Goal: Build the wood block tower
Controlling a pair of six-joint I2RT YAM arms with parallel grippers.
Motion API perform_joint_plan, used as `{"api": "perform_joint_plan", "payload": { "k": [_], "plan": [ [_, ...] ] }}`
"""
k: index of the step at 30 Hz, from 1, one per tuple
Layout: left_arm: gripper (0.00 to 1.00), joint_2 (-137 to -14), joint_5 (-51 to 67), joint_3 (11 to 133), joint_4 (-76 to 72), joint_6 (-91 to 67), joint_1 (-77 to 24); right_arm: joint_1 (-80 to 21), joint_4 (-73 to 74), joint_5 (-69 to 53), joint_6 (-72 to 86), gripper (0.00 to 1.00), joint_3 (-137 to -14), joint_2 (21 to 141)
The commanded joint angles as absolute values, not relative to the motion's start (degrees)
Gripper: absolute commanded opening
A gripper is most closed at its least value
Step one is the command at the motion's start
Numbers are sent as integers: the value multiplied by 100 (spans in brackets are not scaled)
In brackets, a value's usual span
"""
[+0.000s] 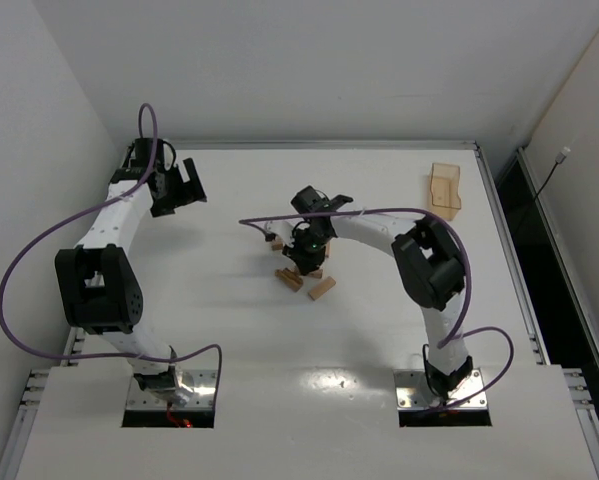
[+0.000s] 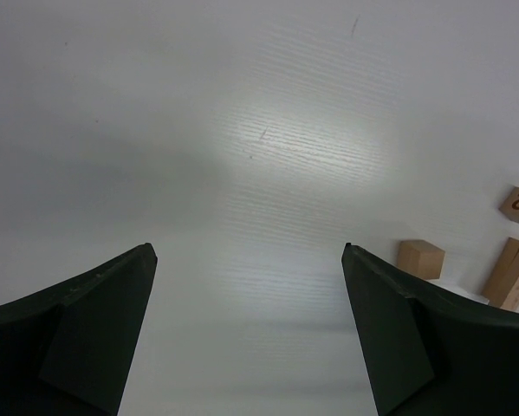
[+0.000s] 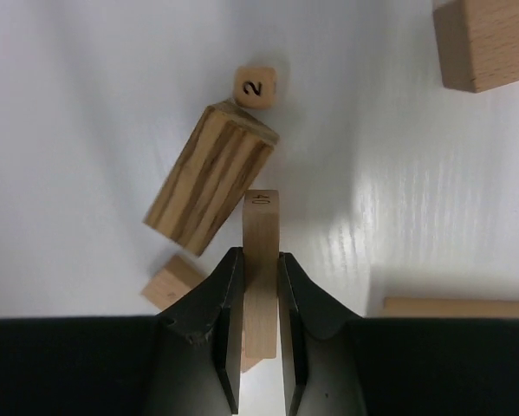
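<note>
The wood blocks (image 1: 301, 278) lie loose near the middle of the table (image 1: 229, 330). The right gripper (image 1: 309, 238) hangs directly over the cluster and hides part of it, so the overhead view does not show whether any are stacked. In the right wrist view its jaws stand narrow, clamped on a thin plank (image 3: 261, 217) held on edge, with a small printed mark at its far end. Just left of the plank a striped laminated bar (image 3: 211, 178) lies tilted; whether the two touch I cannot tell. Its far corner is close to a small cube marked 2 (image 3: 255, 87). A plain longer block lies partly hidden by the left finger, a thick block (image 3: 484, 43) lies at the upper right, and a flat bar (image 3: 458, 308) runs along the lower right. All are light tan wood with square edges.

The cluster sits well away from every table edge. The left gripper (image 1: 182, 186) is well apart at the far left, jaws wide and holding nothing. A shallow tray (image 1: 445, 188) stands near the far right corner.
</note>
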State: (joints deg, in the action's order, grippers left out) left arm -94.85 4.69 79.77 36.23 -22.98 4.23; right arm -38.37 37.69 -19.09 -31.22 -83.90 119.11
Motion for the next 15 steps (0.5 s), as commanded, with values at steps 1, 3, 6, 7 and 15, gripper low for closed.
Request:
{"api": "perform_joint_plan", "payload": {
  "k": [1,3,6,7,15],
  "plan": [
    [87,-9475,642,8174,3454,-2347,510,-3657,3753,-2897,-2393,0,-8859,11154],
    [87,-9475,773,8121,3393,-2347,510,-3385,3640,-3224,-1742,0,-8912,10978],
    [87,-9413,844,8121,3340,-2347,510,-3033,3437,-3726,-1074,0,-8912,10776],
    [87,-9413,905,8121,3340,-2347,510,-2945,3350,-3831,-924,0,-8834,10775],
    [87,-9360,791,8121,3340,-2399,510,-1865,2979,-2261,1078,0,-7964,10231]
  ]
}}
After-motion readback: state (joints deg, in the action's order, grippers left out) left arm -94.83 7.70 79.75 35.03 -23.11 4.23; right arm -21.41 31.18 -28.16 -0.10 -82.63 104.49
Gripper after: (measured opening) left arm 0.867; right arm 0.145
